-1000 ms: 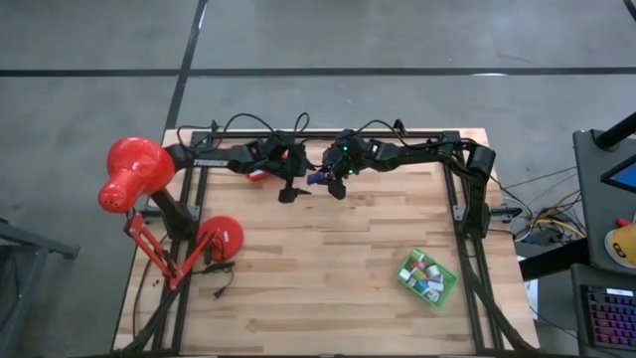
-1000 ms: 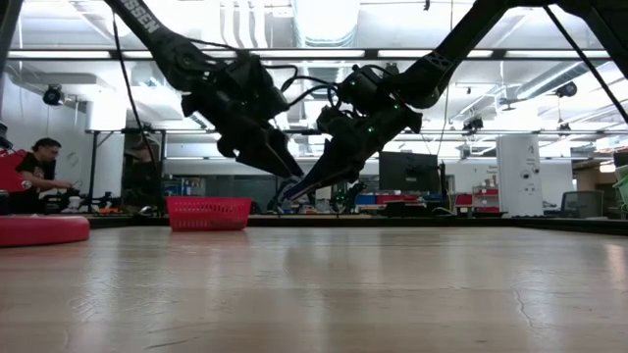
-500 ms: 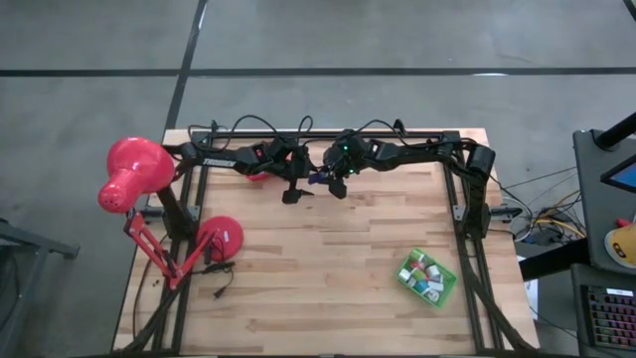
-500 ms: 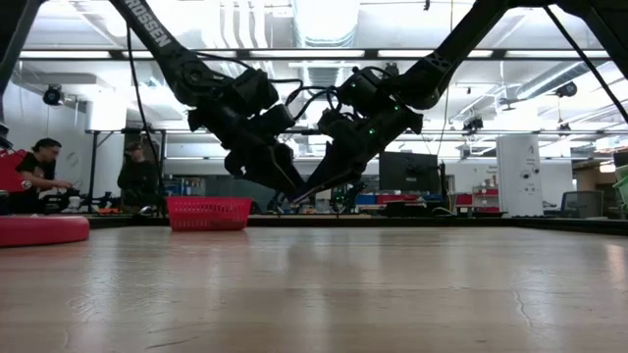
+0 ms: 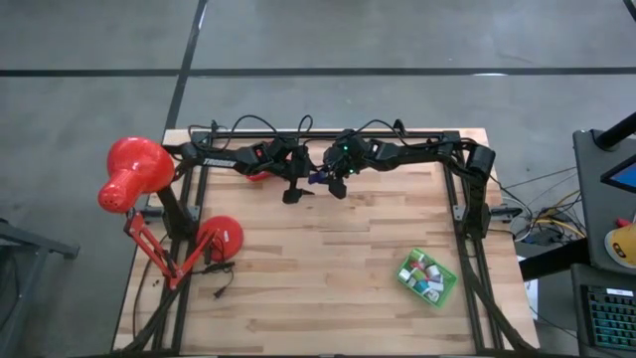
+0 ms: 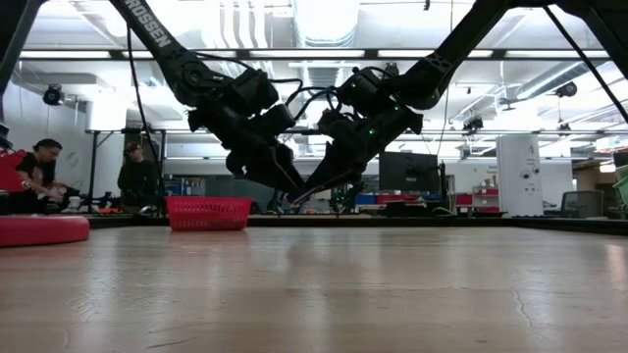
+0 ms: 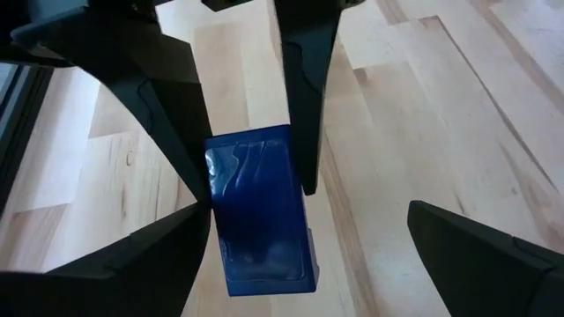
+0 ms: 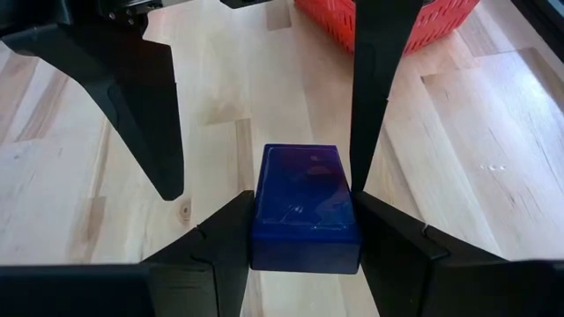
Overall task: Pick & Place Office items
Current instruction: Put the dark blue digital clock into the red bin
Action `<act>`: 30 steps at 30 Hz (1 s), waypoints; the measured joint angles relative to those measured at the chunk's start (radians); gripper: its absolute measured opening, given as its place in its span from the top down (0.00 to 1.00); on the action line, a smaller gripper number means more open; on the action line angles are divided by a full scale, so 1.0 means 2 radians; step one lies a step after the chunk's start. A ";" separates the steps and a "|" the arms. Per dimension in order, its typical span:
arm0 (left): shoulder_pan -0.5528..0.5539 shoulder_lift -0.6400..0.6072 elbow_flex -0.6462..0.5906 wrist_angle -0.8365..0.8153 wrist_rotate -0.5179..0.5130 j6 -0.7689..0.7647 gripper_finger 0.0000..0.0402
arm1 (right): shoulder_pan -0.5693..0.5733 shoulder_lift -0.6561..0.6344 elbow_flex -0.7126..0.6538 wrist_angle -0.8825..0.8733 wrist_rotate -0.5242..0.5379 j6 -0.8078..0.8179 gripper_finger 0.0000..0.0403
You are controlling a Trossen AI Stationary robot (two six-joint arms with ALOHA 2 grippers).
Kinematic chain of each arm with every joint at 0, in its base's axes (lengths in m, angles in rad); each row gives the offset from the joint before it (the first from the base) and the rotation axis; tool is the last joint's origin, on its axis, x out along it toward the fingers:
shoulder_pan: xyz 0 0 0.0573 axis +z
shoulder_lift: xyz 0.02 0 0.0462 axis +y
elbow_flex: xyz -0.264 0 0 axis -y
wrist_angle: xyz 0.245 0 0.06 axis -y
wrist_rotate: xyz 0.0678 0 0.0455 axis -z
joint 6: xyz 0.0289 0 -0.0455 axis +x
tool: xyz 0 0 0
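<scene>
right end effector [image 8: 304, 231]: clamped on navy block [image 8: 306, 205], above desk [image 5: 328, 259] rear-centre | left end effector [image 7: 304, 255]: wide, straddling block's far end | block's long axis runs between us; handover-ready

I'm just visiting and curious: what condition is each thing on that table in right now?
Blue box: held above the table, clamped in the right gripper.
Left gripper: jaws wide open around the box.
Green tray: full of small items.
Red basket: on the table.
Lamp: standing at the left edge.
</scene>
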 joint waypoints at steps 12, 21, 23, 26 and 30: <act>0.000 0.000 0.000 -0.003 0.000 -0.020 0.23 | 0.001 0.000 0.000 0.000 -0.004 0.000 0.56; 0.000 0.000 0.000 -0.005 -0.010 -0.021 0.39 | 0.004 0.000 0.000 0.000 -0.004 -0.001 0.56; 0.000 0.000 0.000 -0.005 -0.022 -0.021 0.42 | 0.005 0.000 0.000 0.001 -0.002 -0.001 0.56; 0.000 0.000 0.000 -0.007 -0.032 -0.021 0.47 | 0.005 0.000 0.000 0.005 -0.002 -0.002 0.56; -0.001 0.000 0.000 -0.010 -0.034 -0.024 0.55 | 0.006 -0.001 0.003 0.012 -0.003 -0.004 0.56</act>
